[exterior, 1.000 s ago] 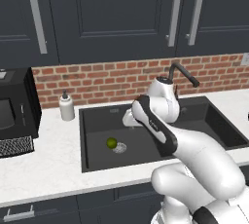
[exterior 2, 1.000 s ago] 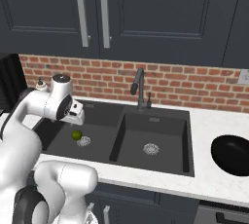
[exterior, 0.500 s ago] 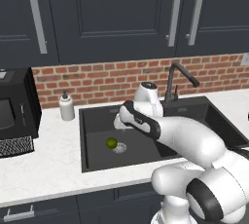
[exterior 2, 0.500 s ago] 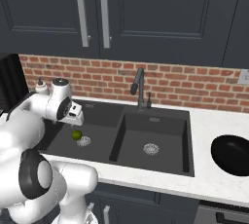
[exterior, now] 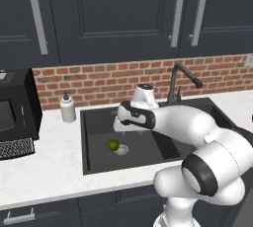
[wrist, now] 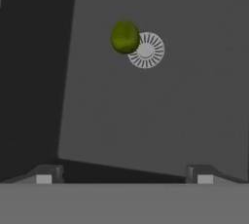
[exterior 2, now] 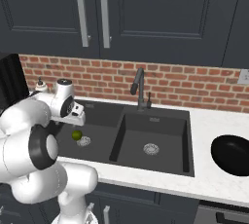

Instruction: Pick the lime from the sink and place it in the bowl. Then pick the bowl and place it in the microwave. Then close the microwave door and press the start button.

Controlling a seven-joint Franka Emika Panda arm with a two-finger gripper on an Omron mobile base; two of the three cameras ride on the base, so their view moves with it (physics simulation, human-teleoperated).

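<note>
- Where the left base view looks down over the counter, the gripper [exterior: 120, 125] hangs over the left basin of the sink [exterior: 94, 164], above and just right of the lime [exterior: 113, 144]. How far the jaws stand apart cannot be read from this side.
- Lime on the basin floor, touching the left edge of the round drain strainer [exterior: 121, 149]. Nothing grips it.
- Soap bottle [exterior: 67, 108] upright on the white counter [exterior: 44, 171] behind the sink's left corner; black appliance [exterior: 15, 106] at far left; faucet [exterior: 184, 75] behind the arm against the brick wall [exterior: 99, 83].
- Right base view: gripper [exterior 2: 77, 119] over the left basin, lime [exterior 2: 76, 135] just below it, apart from it, beside the left strainer [exterior 2: 83, 141]. The right basin has its own strainer [exterior 2: 151, 148].
- Bowl [exterior 2: 231, 154], glossy black, upright on the counter right of the sink [exterior 2: 146, 168], well apart from the lime.
- Faucet [exterior 2: 140, 86] stands behind the divider between the basins.
- Hand view: both fingertips [wrist: 44, 178] low in the picture, spread wide, nothing between them.
- Lime [wrist: 125, 37] far up the view on the grey basin floor, overlapping the left rim of the strainer [wrist: 147, 50], well clear of the fingertips.
</note>
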